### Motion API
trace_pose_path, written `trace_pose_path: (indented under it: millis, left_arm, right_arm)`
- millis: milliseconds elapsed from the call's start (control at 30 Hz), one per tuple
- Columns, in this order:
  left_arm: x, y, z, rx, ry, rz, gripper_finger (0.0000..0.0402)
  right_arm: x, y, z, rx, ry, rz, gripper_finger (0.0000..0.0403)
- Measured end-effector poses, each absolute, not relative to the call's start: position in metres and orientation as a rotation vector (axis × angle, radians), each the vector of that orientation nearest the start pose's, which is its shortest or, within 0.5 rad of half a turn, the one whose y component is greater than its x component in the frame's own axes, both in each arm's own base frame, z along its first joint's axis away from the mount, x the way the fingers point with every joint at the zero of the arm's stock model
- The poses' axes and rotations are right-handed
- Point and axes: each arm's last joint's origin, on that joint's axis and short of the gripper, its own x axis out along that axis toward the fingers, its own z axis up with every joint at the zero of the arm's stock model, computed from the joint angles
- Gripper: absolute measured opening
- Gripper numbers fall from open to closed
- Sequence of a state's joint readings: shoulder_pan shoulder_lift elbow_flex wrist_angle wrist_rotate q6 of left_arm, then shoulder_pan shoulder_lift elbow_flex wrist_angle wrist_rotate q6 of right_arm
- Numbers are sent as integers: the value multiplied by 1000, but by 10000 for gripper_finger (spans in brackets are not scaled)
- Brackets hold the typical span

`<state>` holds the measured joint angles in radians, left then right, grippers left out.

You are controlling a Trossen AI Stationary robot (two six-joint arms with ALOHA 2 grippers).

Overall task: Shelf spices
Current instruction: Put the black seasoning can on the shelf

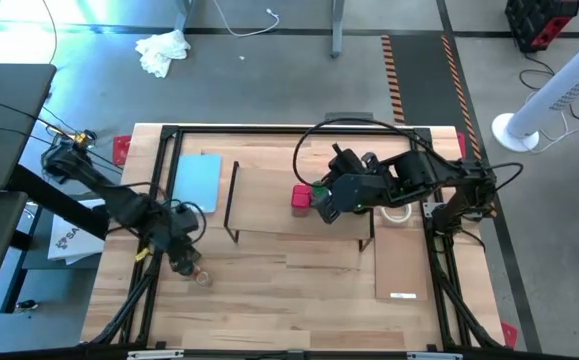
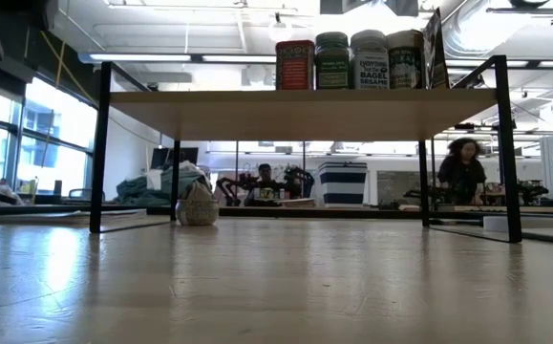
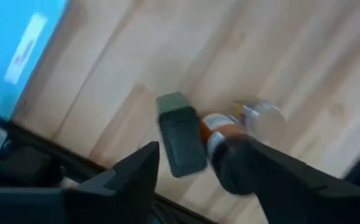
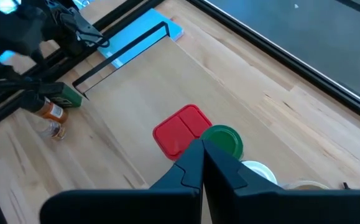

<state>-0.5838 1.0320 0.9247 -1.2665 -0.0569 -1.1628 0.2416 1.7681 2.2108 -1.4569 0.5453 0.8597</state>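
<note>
Judging by what stands on the shelf (image 2: 295, 113), most of the work looks done: in the low view four spice containers sit in a row on its plank top, a red tin (image 2: 295, 65), a green-lidded jar (image 2: 332, 61), a white-lidded jar (image 2: 369, 59) and one more jar (image 2: 405, 59) at the end of the row. From the right wrist view the red tin's lid and the green lid show side by side, with a white lid just beside them. The right gripper (image 4: 203, 155) hangs over these, near the red tin, its jaws pressed together and holding nothing. What is left lies on the counter (image 1: 299, 290) in front of the shelf's left end: a green tin, a small jar with an orange label (image 3: 220, 134) standing upright, and it seems a second small jar (image 1: 202, 279) just beside it, though the two are hard to separate. The low view shows one rounded jar (image 2: 198, 204) resting on the counter near the shelf's left leg. The left gripper (image 1: 181, 262) is above that spot, and the left wrist view shows its jaws spread, with the orange-labelled jar between or just past them rather than pinched. Three containers have yet to go up.
</note>
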Motion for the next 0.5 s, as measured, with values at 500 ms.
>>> trace_pose_path:
  millis: [500]
  left_arm:
    - [138, -78, 230, -598, 1440, 557, 269]
  right_arm:
    - [331, 63, 427, 370, 796, -611, 0]
